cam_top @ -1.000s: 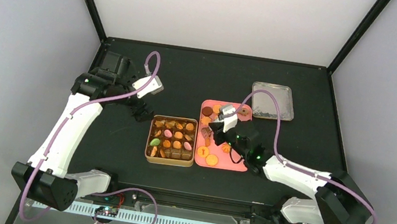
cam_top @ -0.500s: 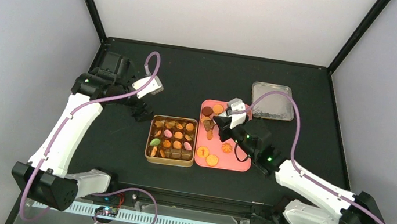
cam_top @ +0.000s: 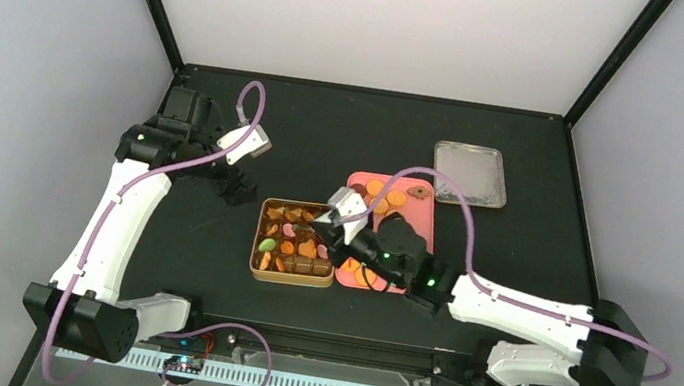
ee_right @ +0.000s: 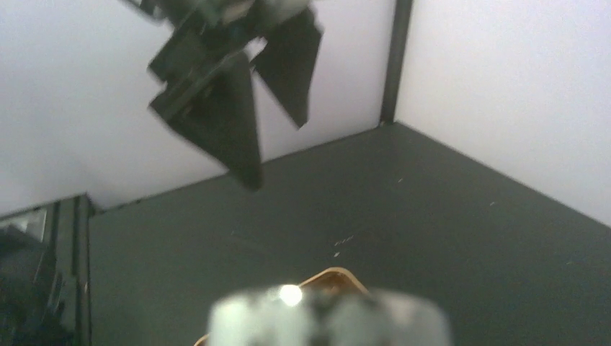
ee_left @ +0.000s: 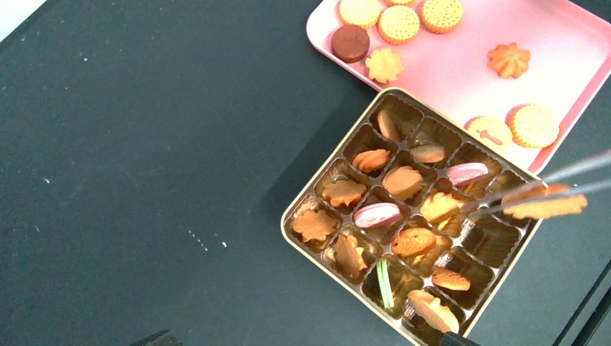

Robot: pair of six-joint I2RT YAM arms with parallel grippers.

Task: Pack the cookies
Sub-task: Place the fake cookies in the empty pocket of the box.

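Cookies (ee_left: 402,182), mostly orange-golden with some pink and brown, sit in the tin (ee_left: 333,153) and on the pink tray (ee_left: 461,72); I see right claw (cam_top: 333,227) clenched on tongs (ee_left: 576,169) pinching one above the tin, left claw (cam_top: 236,186) released.

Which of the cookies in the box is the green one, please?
The cookie in the box's left column, second row from its near edge: it alone is green, while the others are orange, brown or pink.

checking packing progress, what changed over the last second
The right gripper, gripping the tongs with an orange cookie pinched in them, swung left from over the pink tray to over the tin. The left gripper shifted slightly and remains open; tin and tray did not move.
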